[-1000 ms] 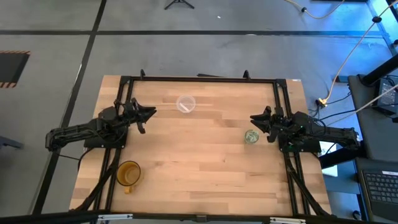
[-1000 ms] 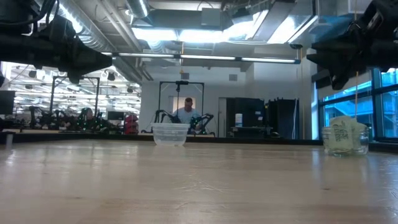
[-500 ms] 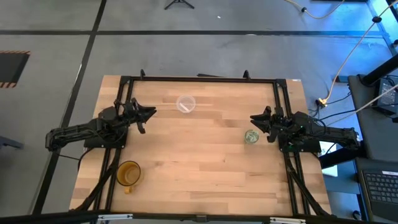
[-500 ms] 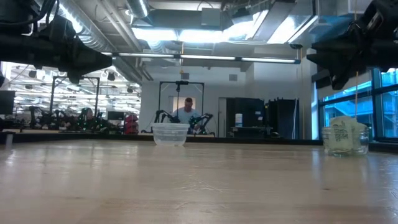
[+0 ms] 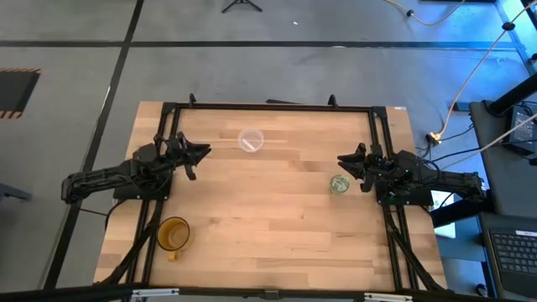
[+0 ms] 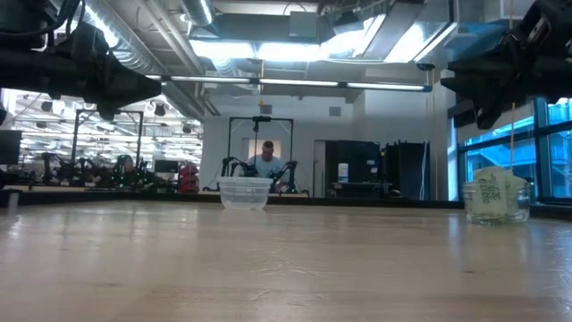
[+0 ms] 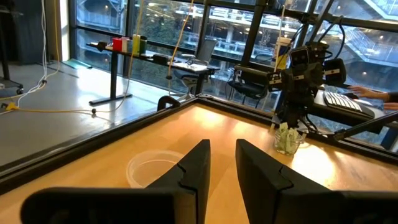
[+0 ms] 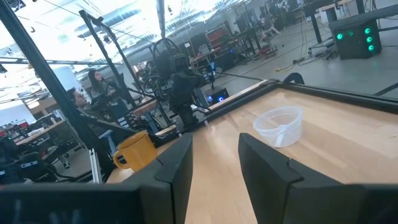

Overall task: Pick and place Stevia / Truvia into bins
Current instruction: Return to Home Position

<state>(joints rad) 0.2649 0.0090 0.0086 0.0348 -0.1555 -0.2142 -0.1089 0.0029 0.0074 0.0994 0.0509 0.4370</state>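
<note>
Fingers of the left gripper stand slightly apart with only a narrow gap between them, and they carry nothing. That arm hangs above the table's left side, pointing toward the middle. The amber mug sits well apart from it, toward the near edge.

Next along, toward the far edge, is the wider clear cup. One Stevia sachet leans slantwise inside it. This cup lies ahead of the left gripper and off to one side, and it is nearer that arm than the other.

Further right is the smaller glassy cup, stuffed with sachets that stand on end, their long sides upright and their tops poking above the rim. It sits just beside the right gripper, a little toward the near edge and below the fingertips. The low view shows both arms held up off the wood.

The right gripper's fingers are spread wider than the left's and are also empty. They aim back across the table toward the wide cup and the mug.

I can see no loose sachet on the boards, so the sorting looks finished. My guess is that only the pull-back is left, and the right arm is the one to watch, with that full little cup so close under it.
</note>
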